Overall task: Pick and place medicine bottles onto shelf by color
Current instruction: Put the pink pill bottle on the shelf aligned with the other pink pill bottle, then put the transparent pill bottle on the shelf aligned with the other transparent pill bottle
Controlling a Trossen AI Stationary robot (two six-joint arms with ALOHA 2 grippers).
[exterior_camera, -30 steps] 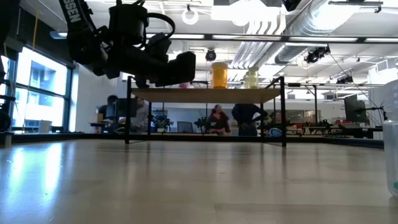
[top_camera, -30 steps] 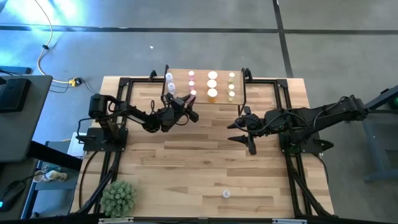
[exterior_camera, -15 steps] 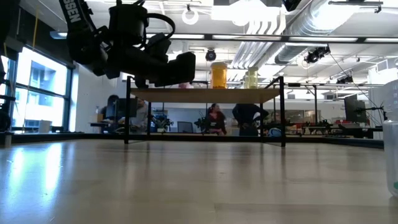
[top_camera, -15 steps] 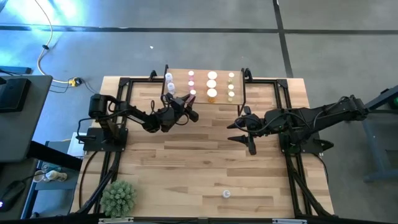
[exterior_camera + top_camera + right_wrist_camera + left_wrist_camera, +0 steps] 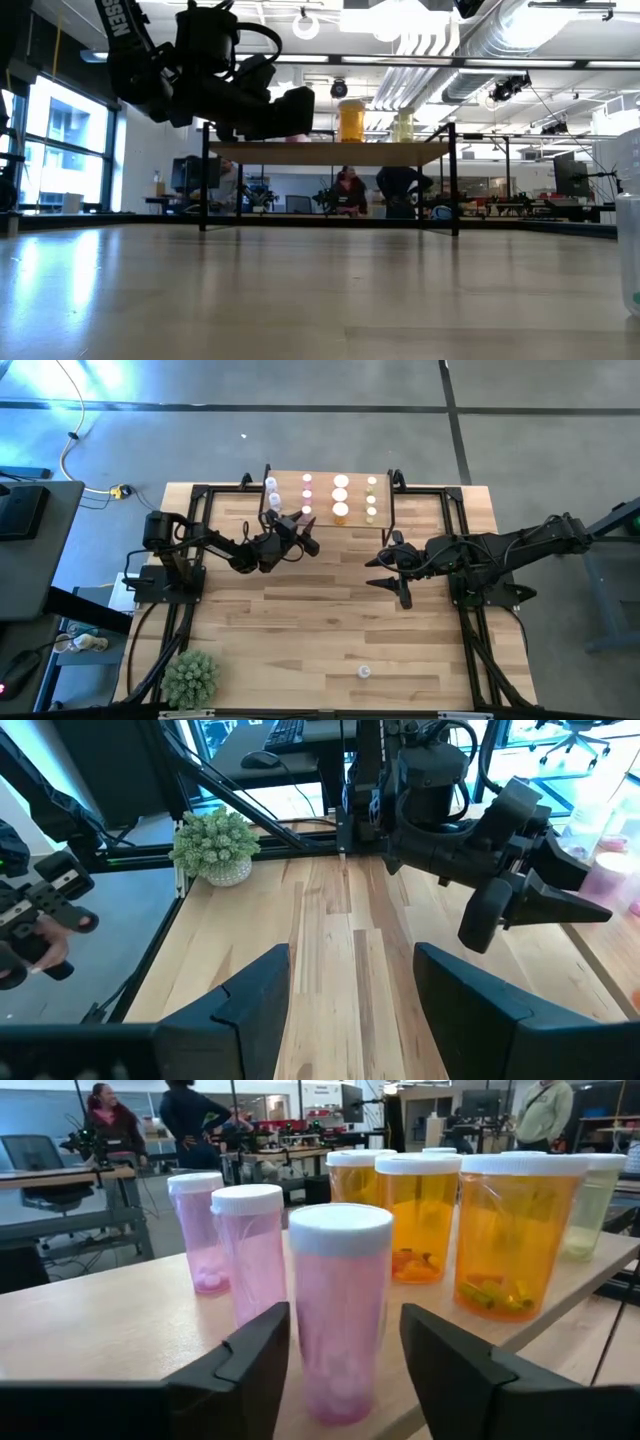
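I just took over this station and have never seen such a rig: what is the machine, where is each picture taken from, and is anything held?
Two dark robot arms work at a wooden table. One picture looks straight down, one level across the tabletop, and one sits on each wrist. The left end effector is at the shelf, fingers open either side of a pink bottle standing there, beside more pink and orange ones. The right end effector waits open and empty over the table. One small bottle and a green plant ball lie near the front.

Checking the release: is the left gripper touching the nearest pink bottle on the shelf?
Apart. The left wrist view shows the left gripper open, with gaps on both sides of the pink bottle standing on the shelf.
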